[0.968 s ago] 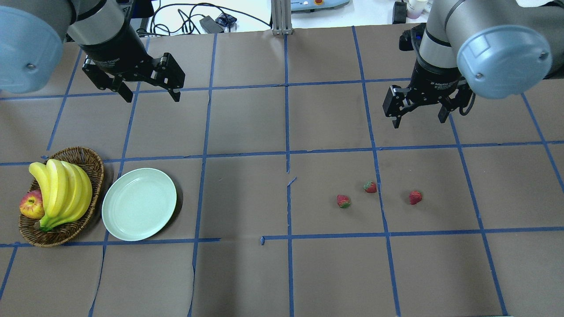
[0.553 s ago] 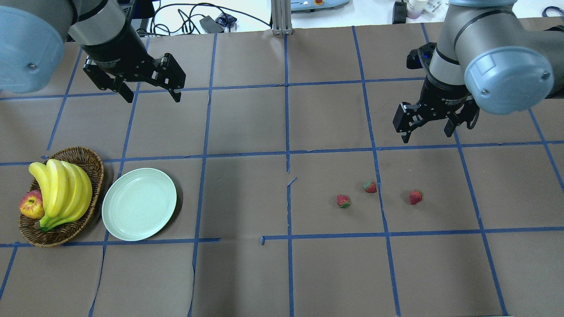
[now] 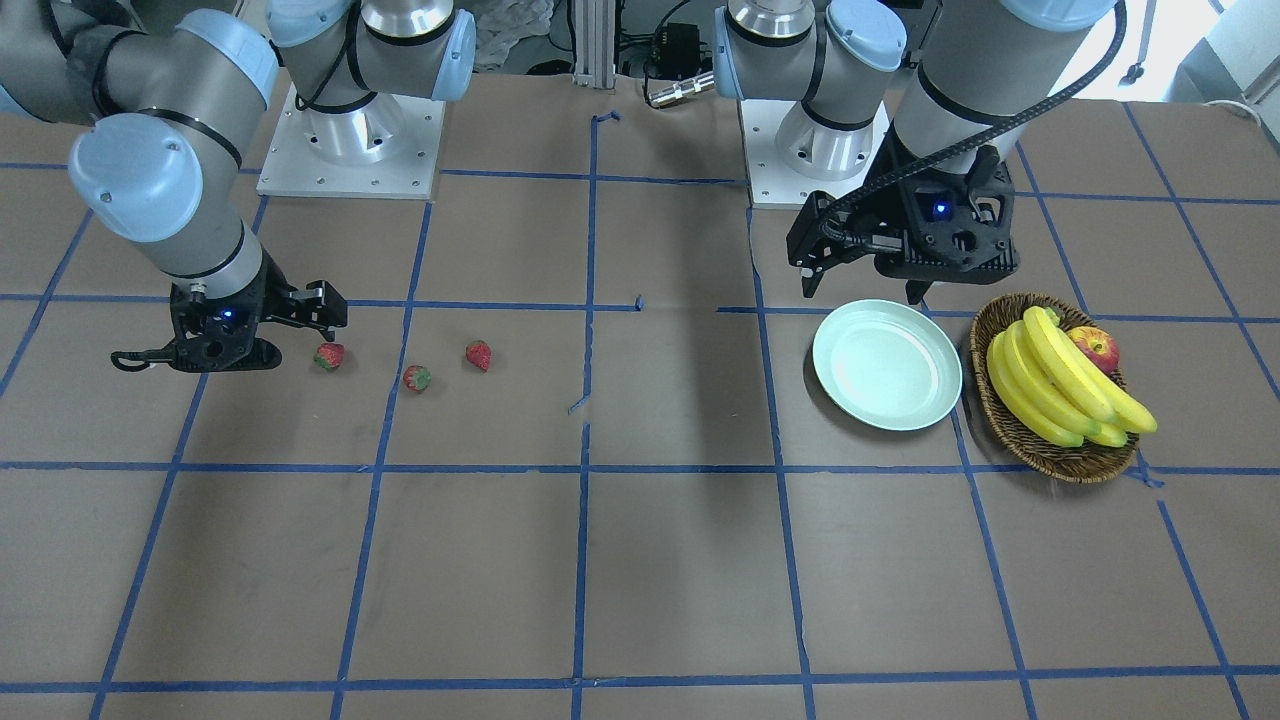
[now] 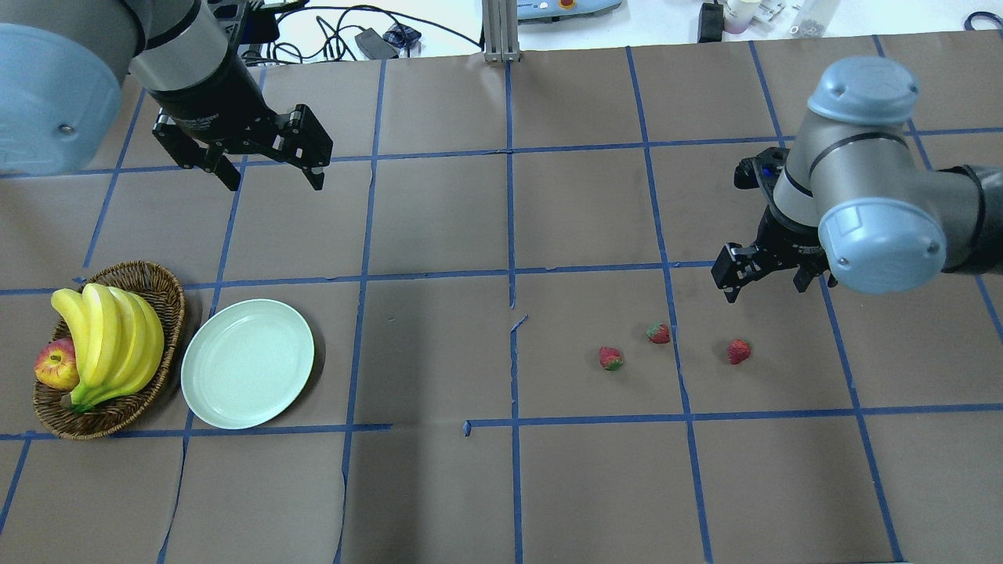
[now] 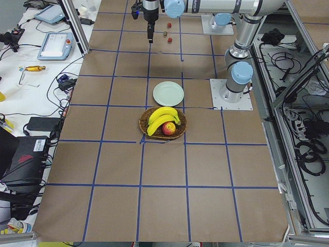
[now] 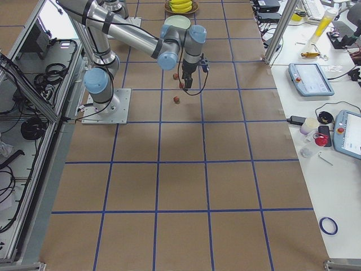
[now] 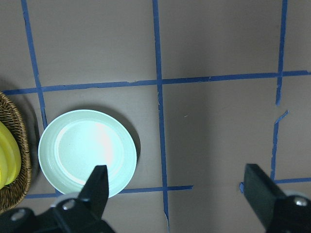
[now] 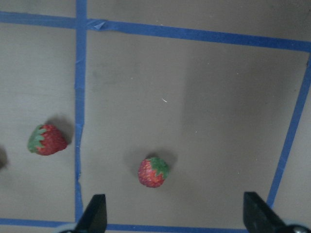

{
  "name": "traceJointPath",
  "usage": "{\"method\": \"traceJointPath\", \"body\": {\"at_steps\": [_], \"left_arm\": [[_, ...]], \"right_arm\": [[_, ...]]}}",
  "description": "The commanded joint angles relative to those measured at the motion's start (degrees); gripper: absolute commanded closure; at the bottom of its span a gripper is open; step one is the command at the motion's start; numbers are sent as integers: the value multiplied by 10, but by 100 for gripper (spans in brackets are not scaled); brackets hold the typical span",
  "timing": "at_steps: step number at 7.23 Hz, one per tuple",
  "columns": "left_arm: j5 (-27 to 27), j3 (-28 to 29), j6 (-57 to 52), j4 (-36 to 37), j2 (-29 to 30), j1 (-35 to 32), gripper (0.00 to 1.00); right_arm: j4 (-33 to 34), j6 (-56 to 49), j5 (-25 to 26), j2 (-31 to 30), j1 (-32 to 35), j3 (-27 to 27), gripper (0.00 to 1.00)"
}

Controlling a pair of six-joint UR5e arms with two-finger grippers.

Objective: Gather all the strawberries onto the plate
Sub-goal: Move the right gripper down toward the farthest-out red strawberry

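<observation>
Three strawberries lie well to the right of the mint-green plate. The right gripper, fingers apart, hovers beside the strawberry farthest from the plate. The left gripper, fingers also spread, hangs beyond the plate.

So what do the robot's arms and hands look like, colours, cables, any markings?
The left arm and right arm are silver-grey tubes with pale blue joint caps. The left hand and right hand are black and two-fingered, with small white lettering too fine to read. A blue light glows by each wrist, and a black cable runs down the left arm.
</observation>
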State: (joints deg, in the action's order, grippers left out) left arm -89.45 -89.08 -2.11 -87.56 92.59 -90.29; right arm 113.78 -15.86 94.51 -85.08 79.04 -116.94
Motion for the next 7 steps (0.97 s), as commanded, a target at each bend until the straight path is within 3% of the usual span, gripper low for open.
{"method": "traceJointPath", "body": {"at_steps": [1, 4, 5, 7], "left_arm": [[0, -1, 0, 1, 0, -1, 0], [1, -1, 0, 0, 0, -1, 0], [1, -2, 0, 1, 0, -1, 0], [1, -1, 0, 1, 0, -1, 0]], "right_arm": [[82, -17, -8, 10, -32, -80, 0], [172, -15, -15, 12, -31, -151, 0], [183, -16, -49, 18, -31, -152, 1], [217, -21, -44, 34, -31, -149, 4]]}}
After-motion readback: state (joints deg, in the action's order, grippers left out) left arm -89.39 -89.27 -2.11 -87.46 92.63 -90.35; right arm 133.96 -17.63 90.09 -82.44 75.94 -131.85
